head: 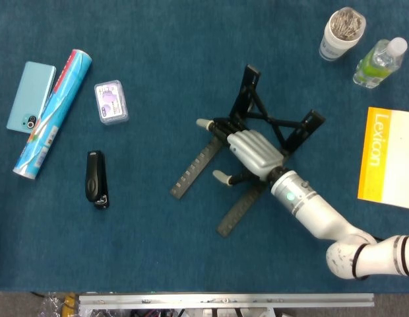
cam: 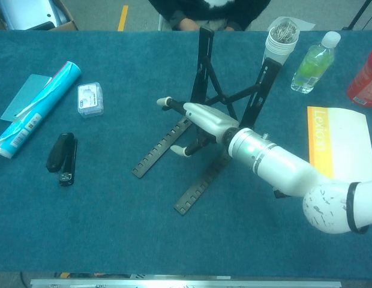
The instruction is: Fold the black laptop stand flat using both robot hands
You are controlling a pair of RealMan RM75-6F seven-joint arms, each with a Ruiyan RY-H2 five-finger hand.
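Laptop stand (head: 257,125) stands unfolded, uprights raised beyond the right hand (head: 251,150), whose spread fingers apparently hold nothing; folding remains undone.

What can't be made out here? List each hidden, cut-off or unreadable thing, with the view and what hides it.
- Black laptop stand: in both views the right hand covers its middle, so contact cannot be judged.
- Left hand: in neither view.
- Red can: chest view, cut off by the right edge.
- Small clear plastic box: label too small to read in either view.
- Yellow and white booklet: head view, cut by the right edge.
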